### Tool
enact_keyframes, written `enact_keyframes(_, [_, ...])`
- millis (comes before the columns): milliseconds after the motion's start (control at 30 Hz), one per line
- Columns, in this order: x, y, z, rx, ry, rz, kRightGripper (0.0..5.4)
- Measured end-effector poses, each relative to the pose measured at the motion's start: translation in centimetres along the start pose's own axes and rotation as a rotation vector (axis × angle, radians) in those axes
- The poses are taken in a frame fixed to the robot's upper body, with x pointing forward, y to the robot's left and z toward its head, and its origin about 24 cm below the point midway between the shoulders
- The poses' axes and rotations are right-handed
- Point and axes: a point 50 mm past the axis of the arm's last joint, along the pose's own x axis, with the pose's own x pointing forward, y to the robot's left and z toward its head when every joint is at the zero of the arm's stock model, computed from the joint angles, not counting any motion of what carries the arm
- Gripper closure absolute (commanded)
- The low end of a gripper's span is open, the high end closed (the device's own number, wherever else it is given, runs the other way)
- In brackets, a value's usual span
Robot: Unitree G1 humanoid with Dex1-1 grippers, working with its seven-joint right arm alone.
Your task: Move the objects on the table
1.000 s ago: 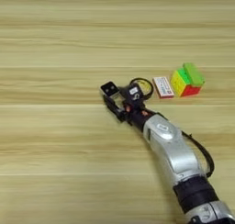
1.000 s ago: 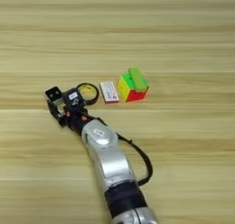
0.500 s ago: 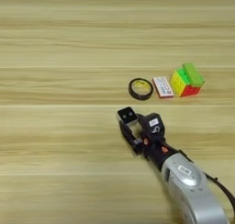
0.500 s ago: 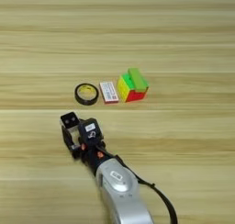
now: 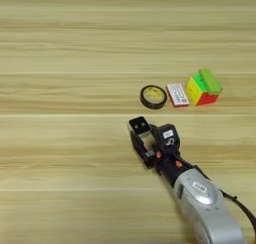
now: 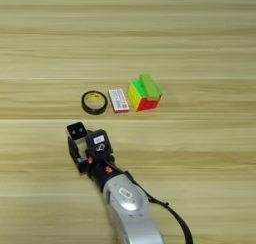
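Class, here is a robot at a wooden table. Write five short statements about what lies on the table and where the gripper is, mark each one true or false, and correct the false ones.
1. The tape ring, the flat box and the puzzle cube lie in a row. True.
2. The flat box lies between the ring and the puzzle cube. True.
3. The green bar lies on the bare table, far from the cube. False: it rests on top of the puzzle cube.
4. The right gripper is touching the tape ring. False: it is nearer the camera, clear of the ring.
5. The white cube with two dots sits at the gripper's tip. True.
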Motion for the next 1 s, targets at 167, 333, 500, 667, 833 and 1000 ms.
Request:
enact_keyframes(167, [0.1, 0.1, -0.3, 0.008, 0.012, -0.009, 2.12])
enact_keyframes(333, [0.2, 0.1, -0.3, -0.007, 0.002, -0.026, 1.69])
enact_keyframes(500, [0.3, 0.1, 0.2, -0.029, -0.038, -0.042, 1.18])
enact_keyframes(667, [0.6, -0.2, 2.0, -0.065, -0.121, -0.050, 0.57])
enact_keyframes(833, [0.7, -1.7, 4.4, -0.097, -0.219, -0.116, 0.03])
enact_keyframes(1000, [0.7, -3.9, 6.5, -0.134, -0.294, -0.211, 0.03])
